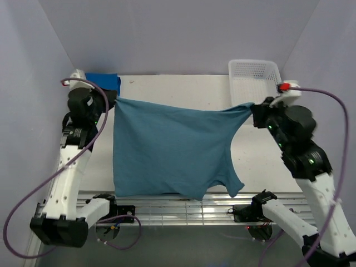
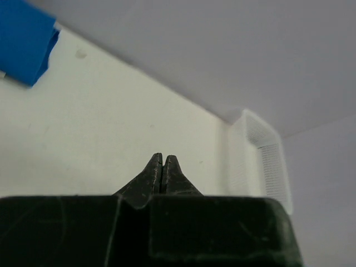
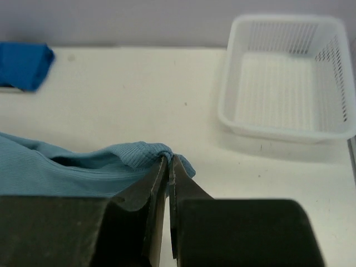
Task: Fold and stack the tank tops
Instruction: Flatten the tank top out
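Over the tabletop (image 1: 167, 89), your left tool (image 2: 162, 158) and right tool (image 3: 168, 160) are pinching the teal tank top (image 1: 167, 144) taut; laying it flat looks next.

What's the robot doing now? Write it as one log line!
left gripper: shut on teal tank top | right gripper: shut on it too | state: stretched between them | royal blue top: folded, back left

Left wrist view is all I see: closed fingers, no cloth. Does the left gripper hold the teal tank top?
Observer: It seems so. The top view shows the teal tank top stretched out from the left gripper.
Operator: And the other corner?
Observer: The right gripper is shut on it, in the right wrist view.
Operator: Is the basket empty?
Observer: Yes, the basket holds nothing.
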Tool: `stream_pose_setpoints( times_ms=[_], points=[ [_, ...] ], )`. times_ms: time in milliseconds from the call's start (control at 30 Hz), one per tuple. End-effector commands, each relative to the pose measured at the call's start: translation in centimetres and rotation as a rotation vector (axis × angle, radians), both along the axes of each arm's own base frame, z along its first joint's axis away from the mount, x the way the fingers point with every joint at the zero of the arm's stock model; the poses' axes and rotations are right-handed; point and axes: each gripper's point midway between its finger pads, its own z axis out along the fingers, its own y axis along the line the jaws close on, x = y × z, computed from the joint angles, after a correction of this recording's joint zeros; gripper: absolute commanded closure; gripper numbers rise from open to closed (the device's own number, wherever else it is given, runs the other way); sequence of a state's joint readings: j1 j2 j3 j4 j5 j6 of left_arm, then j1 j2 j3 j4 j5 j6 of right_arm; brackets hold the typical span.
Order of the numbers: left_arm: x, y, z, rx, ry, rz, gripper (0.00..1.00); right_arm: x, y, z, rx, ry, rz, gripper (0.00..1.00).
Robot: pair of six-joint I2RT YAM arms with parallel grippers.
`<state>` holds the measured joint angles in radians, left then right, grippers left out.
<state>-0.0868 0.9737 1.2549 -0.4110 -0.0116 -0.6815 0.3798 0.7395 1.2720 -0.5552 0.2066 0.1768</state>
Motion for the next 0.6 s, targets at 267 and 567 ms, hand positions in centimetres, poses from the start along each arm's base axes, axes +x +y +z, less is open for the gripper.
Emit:
stream_pose_setpoints(
  times_ms=[267, 567],
  points=[
    [15.6, 1.5, -24.2, 0.134, 0.563, 0.106, 0.02, 18.2, 5.3, -17.2, -0.23, 0.495, 0.001, 0.23],
    [9.3, -1.2, -21.6, 0.06, 0.521, -0.021, 0.02, 11.0, 8.9, -21.3, -0.158, 0.629, 0.186, 0.1]
  ],
)
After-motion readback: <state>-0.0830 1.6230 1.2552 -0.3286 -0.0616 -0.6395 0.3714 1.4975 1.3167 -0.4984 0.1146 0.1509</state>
